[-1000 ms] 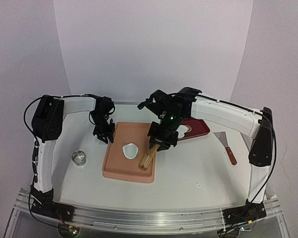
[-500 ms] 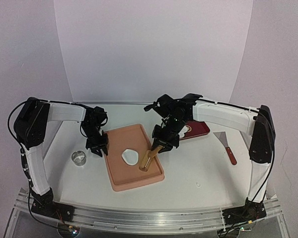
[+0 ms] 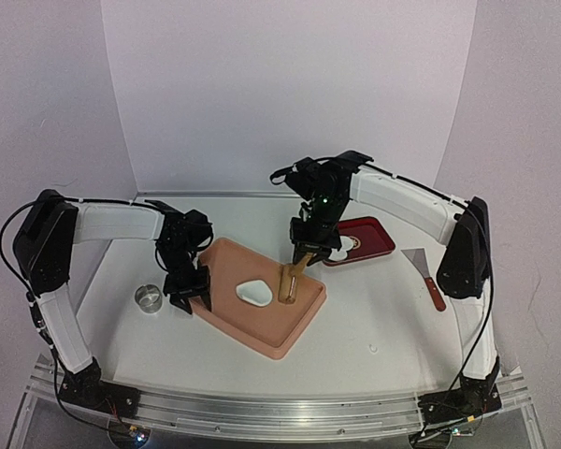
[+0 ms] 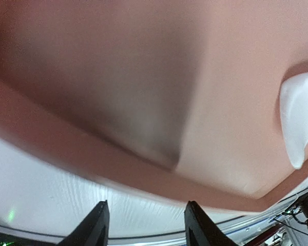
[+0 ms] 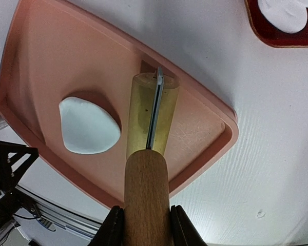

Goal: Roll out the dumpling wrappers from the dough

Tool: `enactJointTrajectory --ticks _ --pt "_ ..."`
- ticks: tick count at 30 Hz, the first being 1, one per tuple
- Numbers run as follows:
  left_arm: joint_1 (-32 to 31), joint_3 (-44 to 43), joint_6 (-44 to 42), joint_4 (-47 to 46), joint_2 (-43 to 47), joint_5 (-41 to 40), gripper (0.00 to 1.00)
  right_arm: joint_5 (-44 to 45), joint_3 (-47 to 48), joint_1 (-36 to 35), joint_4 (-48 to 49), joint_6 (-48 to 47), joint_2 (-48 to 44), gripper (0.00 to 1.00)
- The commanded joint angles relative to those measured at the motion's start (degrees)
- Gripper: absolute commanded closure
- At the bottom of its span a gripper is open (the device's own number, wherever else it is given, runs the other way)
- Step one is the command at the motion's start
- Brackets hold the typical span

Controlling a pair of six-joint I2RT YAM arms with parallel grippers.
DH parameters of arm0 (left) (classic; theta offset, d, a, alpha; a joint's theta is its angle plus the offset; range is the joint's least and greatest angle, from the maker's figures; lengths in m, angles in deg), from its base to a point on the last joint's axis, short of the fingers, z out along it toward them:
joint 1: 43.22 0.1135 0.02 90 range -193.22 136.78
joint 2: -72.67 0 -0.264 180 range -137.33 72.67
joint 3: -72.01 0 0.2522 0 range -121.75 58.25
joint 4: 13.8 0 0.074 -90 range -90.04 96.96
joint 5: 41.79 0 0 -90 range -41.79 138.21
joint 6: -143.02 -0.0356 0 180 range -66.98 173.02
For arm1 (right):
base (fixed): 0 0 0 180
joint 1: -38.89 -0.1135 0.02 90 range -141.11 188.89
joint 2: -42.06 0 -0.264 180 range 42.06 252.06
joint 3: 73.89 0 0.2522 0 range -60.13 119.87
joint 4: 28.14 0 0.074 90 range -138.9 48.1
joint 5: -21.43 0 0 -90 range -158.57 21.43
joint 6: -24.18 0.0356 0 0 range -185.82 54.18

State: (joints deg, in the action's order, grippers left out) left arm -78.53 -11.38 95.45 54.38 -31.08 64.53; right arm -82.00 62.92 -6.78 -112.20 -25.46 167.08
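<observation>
The dough is a flat irregular white piece lying in a pink tray, which sits turned at an angle. My right gripper is shut on the wooden handle of a rolling pin, whose yellowish roller rests on the tray floor just right of the dough. My left gripper stands open at the tray's left rim, and in its own view the gripper holds nothing, with the rim just ahead. White dumpling wrappers lie on a red tray.
A metal ring cutter stands on the table left of my left gripper. A scraper with a red handle lies at the right. The red tray sits close behind the pink tray's right corner.
The pink tray has turned, one corner now pointing at the near edge. My left gripper came nearer and opened off the rim. The right gripper drew back with the rolling pin.
</observation>
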Motion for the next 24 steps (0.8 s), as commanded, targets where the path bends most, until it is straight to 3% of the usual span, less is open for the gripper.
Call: enactJointTrajectory --ticks 1,5,9,16,24 --pt "0.2 -8.8 -6.5 12.3 4.8 -7.2 0.45 2.3 3.2 1.2 -4.6 -4.4 -2.9 1.00" --pt "1.8 -13.3 -14.7 13.7 4.3 -12.6 0.41 -3.4 7.0 0.6 -4.1 -3.7 -3.6 1.00" --pt "8.8 -15.2 -23.3 9.9 1.7 -11.9 0.32 -5.5 10.6 -1.5 -3.4 -0.5 -4.2 1.00" --pt "14.5 -16.2 -33.1 2.6 -6.5 -5.7 0.37 -2.7 6.2 -6.1 5.1 11.9 -7.2 1.00" --pt "14.8 -16.9 -34.4 -0.3 -11.3 -3.9 0.43 3.1 4.5 -8.7 8.9 19.6 -5.3 1.00"
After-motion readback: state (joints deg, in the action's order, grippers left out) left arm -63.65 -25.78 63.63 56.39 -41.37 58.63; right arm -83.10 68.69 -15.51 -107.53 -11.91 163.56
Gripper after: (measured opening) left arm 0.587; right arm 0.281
